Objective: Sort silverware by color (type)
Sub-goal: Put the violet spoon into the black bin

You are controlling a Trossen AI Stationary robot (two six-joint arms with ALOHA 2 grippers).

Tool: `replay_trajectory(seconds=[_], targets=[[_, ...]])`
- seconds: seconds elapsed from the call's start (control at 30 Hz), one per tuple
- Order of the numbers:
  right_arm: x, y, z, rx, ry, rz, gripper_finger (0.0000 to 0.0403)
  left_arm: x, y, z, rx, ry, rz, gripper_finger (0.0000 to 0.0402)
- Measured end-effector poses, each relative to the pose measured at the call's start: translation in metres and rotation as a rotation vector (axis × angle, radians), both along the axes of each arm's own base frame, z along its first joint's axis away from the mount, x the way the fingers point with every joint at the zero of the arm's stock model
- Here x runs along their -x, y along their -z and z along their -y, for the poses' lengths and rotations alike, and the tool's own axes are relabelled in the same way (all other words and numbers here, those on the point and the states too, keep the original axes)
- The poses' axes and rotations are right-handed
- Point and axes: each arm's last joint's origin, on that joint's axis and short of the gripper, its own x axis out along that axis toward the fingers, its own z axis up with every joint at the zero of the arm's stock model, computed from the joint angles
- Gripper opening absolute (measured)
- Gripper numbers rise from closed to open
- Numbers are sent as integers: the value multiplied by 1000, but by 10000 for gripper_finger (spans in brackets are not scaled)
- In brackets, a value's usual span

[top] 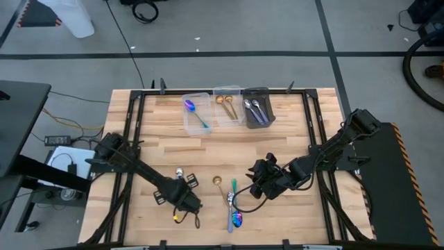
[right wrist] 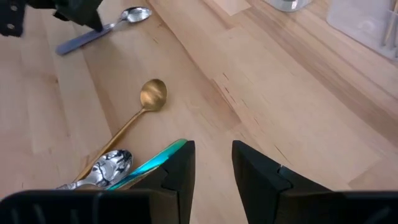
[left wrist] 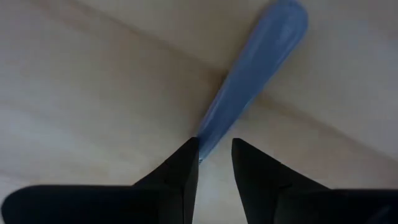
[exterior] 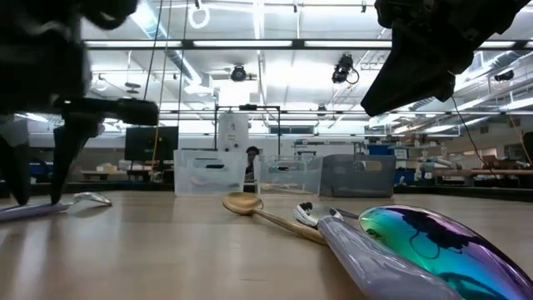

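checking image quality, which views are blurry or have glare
Left wrist view: the blue handle is soft and out of focus. Low view: the iridescent spoon looms large and mirrors the bright ceiling lights; the bins behind are hazy. High view: evenly lit.

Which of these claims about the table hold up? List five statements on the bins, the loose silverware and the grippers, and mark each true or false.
1. Three bins stand in a row at the table's far edge. True: two clear bins and a dark grey bin.
2. The dark grey bin holds gold spoons. False: it holds silver utensils; the gold spoons lie in the middle clear bin.
3. A gold spoon lies loose on the table. True.
4. The left gripper holds a spoon in the air. False: its fingers straddle a blue handle lying on the wood.
5. The right gripper is shut on a fork. False: its fingers stand apart, holding nothing.
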Motion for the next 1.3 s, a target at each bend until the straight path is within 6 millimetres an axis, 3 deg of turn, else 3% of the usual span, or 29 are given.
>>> replay_trajectory(seconds=[0.17,0.4,0.73,1.1,1.3], targets=[[-1,-1,0,-5,-1,11,116,13,9,4,-128,93,33,105],[-1,-1,0,1,5,18,116,18,11,10,-132,148,36,105],[-2,-2,-1,-1,2,26,116,19,-23,5,-25,153,133,105],[-1,-2,-4,-6,-12,36,117,18,-22,12,60,294,103,105],[-1,-2,-5,-7,-13,39,117,27,-1,5,59,353,54,105]])
